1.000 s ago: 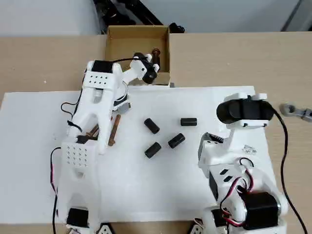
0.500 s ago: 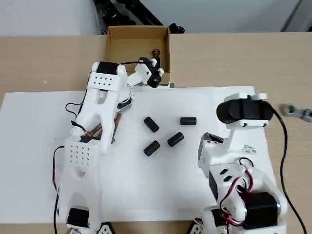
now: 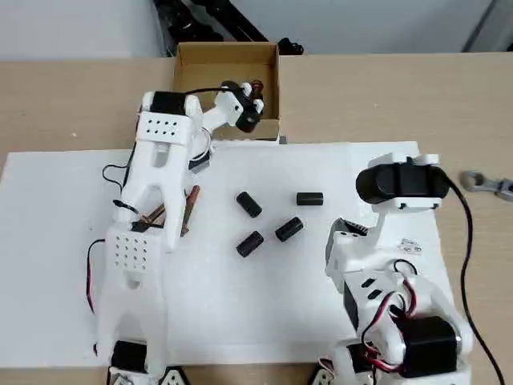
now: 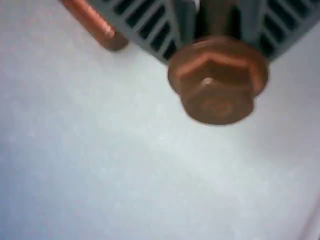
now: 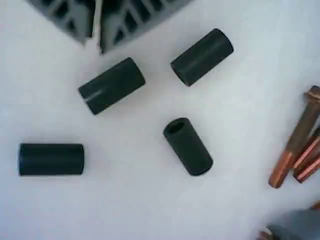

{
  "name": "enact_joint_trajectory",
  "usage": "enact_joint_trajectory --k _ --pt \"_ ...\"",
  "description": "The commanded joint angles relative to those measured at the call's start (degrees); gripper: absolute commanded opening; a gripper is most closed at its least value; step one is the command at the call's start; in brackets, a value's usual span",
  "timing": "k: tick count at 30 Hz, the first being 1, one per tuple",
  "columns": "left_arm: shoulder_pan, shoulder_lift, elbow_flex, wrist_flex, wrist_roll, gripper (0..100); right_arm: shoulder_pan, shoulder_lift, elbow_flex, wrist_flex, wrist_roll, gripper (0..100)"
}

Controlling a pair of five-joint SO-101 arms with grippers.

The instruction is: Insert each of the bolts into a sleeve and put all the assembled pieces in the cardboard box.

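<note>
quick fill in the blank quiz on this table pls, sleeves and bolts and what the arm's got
1. ____ sleeves lie loose on the white sheet.
2. The left end effector is shut on a copper ____, next to the cardboard box.
3. The spare bolts are copper-coloured; the sleeves are ____.

Missing words: four; bolt; black.

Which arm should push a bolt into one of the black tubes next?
Probably left: the left gripper clamps a bolt near the cardboard box; the right gripper hangs shut and empty above the four sleeves.
</note>
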Motion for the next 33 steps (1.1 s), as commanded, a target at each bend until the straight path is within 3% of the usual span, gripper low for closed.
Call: enact_joint_trajectory --k 1,8,23,25,29,33 --pt "0.7 -10.29 1.27 1.58 1.49 1 0.22 0.75 0.18 1.71 -0.88 0.4" --pt "0.79 -27.87 8.31 1.58 10.73 1 0.13 5.41 0.53 -1.27 -3.6 0.4" --pt "0.26 -78.59 42.42 1.49 36.04 1 -3.3 22.11 0.26 -17.27 -10.9 0.9" --pt "0.26 -85.1 47.6 1.49 36.75 1 -3.65 25.45 -0.79 -19.12 -12.31 0.9" --pt "0.26 -96.97 57.19 1.49 36.75 1 -8.31 33.71 -6.51 -19.47 -7.12 0.8" --pt "0.26 -107.08 64.22 1.49 37.1 1 -12.18 44.97 -16.0 -14.02 -3.25 0.4"
